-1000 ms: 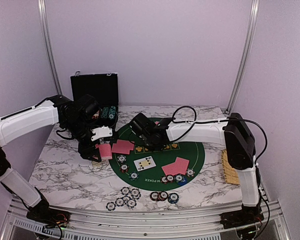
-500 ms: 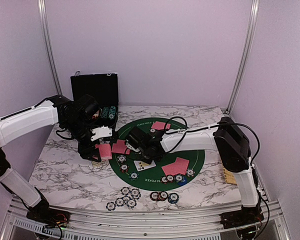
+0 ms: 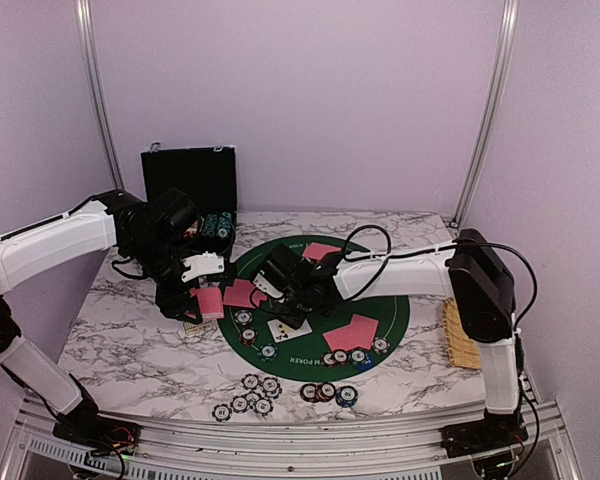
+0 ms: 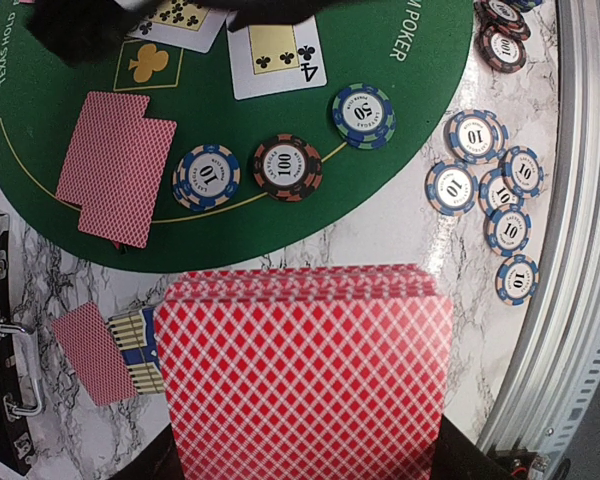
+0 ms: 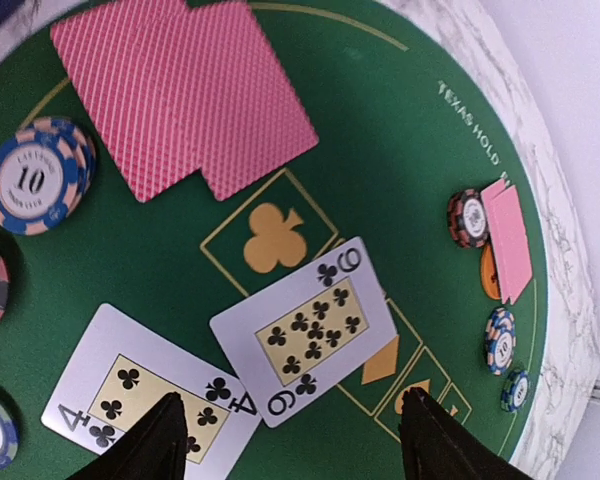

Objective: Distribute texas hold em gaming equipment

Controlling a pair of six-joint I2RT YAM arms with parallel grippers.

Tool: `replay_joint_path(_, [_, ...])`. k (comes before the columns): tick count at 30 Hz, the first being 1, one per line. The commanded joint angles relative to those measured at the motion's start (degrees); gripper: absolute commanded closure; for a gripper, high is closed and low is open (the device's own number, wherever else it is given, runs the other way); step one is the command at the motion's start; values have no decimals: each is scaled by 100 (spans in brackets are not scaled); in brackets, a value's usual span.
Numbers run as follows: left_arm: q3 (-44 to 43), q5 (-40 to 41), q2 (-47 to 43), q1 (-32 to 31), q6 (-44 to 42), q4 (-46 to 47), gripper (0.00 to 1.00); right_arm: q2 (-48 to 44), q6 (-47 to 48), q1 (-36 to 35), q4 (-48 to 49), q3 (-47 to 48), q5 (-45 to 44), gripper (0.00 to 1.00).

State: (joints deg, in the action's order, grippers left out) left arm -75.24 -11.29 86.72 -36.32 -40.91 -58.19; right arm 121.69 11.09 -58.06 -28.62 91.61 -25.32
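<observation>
My left gripper [image 3: 206, 301] is shut on a deck of red-backed cards [image 4: 300, 370], held above the marble left of the green felt mat [image 3: 385, 300]. Over the mat's middle my right gripper [image 5: 292, 405] stands open, its fingers [image 5: 165, 440] apart on either side of a face-up nine of clubs [image 5: 305, 335]. That card lies flat next to a four of clubs [image 5: 145, 395]. Face-down pairs lie at the mat's left [image 3: 242, 293], right [image 3: 352, 331] and far side [image 3: 322, 250]. Poker chips [image 3: 250, 393] sit in groups beside each pair and along the near edge.
A black hinged case [image 3: 190, 178] stands open at the back left. A woven yellow tray [image 3: 460, 335] lies at the table's right edge. One loose red-backed card [image 4: 90, 352] rests on the marble under my left arm. The metal frame rail [image 4: 580, 250] runs close in front of the near chips.
My right gripper came from the mat's far side to its middle and opened, leaving the nine of clubs beside the four. The left arm and its deck have not moved.
</observation>
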Motion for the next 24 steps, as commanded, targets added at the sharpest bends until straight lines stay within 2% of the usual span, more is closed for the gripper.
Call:
replay_joint_path(1, [-29,-42,-191,28,46,-113,100,-1144,-1214,582,501,-212,868,26])
replay_joint_path(4, [-45,-33,-186,28,48,-113,100,-1585,-1704,745,650,-458,1440,25])
replay_joint_path(8, [-86,-67,-146,28,44,-113,100,-1693,-2301,695,417,-631,2082,37])
replay_joint_path(12, [-110,-71,-124,28,43,-112,100,-1814,-3049,474,812,-1393,2663,43])
replay_joint_path(17, [-118,-51,-87,28,52,-113,100,-1564,-3650,75,1088,-1874,2739,56])
replay_joint_path(24, [-113,-23,-107,28,41,-113,100,-1272,-4163,10,1466,-2200,2771,63])
